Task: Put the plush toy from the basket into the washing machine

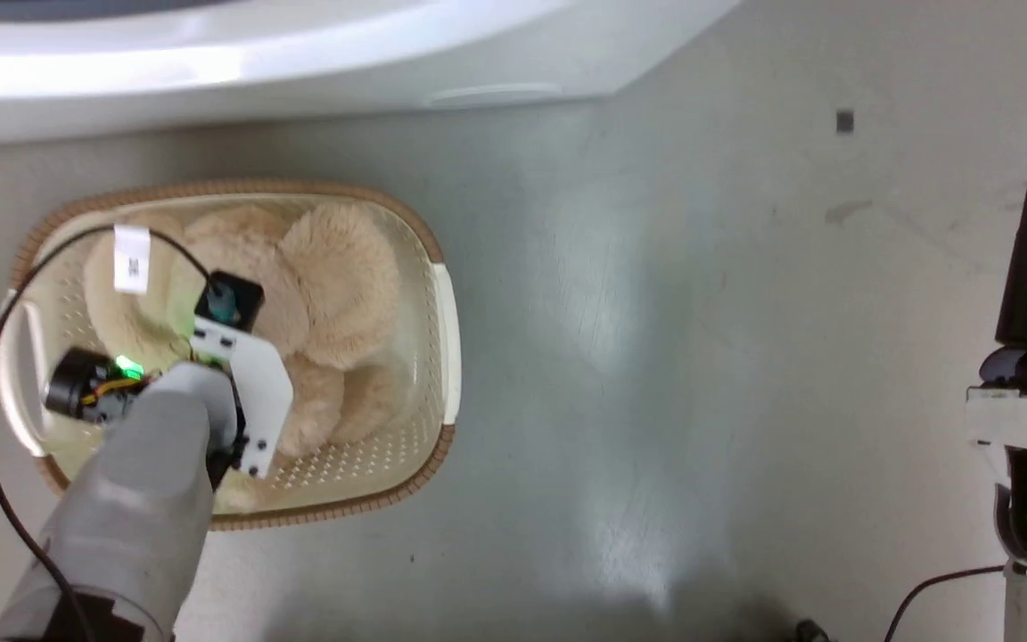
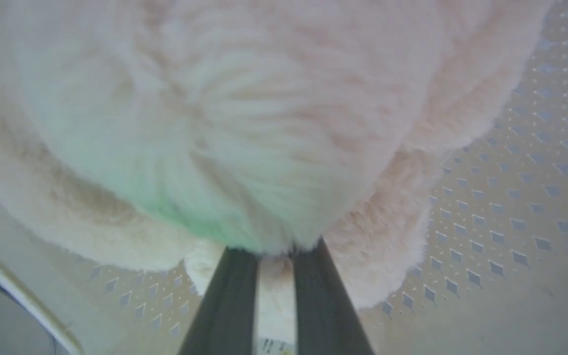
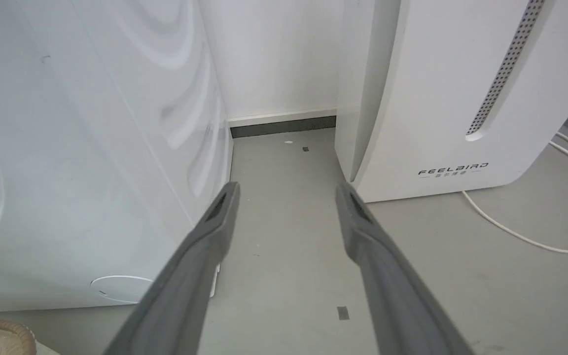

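One toy [image 1: 317,276]: large, fluffy, cream-beige, rounded limbs; lies in basket [image 1: 444,357], nearly fills it. Left gripper [image 2: 276,250] narrow, fingertips sunk in fur, pinching toy. Right gripper [image 3: 286,197] wide, above floor [image 3: 284,276].

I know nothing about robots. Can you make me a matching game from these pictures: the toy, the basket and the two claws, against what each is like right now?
Things:
1. plush toy
2. basket
3. left gripper
4. right gripper

States:
A. wide open, holding nothing
B. cream with a brown woven rim
C. closed on the toy's fur
D. lying in the basket

Pairs: 1-D; 2-B; 3-C; 4-A
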You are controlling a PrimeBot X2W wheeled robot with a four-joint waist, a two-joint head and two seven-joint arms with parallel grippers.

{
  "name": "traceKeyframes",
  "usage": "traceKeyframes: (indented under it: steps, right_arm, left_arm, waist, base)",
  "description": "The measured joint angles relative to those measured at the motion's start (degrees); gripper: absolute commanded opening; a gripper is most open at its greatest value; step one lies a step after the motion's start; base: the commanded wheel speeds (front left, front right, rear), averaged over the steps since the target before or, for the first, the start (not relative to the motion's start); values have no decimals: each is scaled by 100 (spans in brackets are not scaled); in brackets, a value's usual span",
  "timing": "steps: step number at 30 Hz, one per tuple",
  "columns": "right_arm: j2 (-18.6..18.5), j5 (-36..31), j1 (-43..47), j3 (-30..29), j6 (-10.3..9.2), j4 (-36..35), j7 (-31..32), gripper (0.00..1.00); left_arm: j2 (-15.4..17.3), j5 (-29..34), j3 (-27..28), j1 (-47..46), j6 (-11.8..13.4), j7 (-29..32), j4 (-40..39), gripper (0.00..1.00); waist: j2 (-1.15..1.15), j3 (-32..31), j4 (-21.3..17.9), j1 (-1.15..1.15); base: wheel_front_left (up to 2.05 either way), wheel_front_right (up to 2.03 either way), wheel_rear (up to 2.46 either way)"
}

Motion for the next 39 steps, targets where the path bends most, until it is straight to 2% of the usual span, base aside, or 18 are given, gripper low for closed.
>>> traceKeyframes:
  steps: [10, 19, 30, 39]
  right_arm:
    - [0, -46, 407, -8, 0, 290, 1, 100]
    - [0, -83, 746, -20, 0, 394, 1, 100]
    - [0, -164, 1203, -75, 0, 442, 1, 100]
    - [0, -178, 1427, -74, 0, 448, 1, 100]
  left_arm:
    - [-331, -169, -85, 529, -97, -359, 8, 0]
    - [-534, -255, -220, 1010, -149, -975, 11, 0]
    - [-684, -534, -144, 1435, -175, -1735, 18, 0]
    - [-680, -722, -34, 1516, -116, -2083, -210, 0]
  waist:
    - [0, -957, 202, -1]
    - [0, -1861, 461, -1]
    - [0, -2853, 750, -1]
    - [0, -3277, 886, -1]
  base:
    - [0, 0, 0]
    - [0, 0, 0]
    - [0, 0, 0]
    - [0, 0, 0]
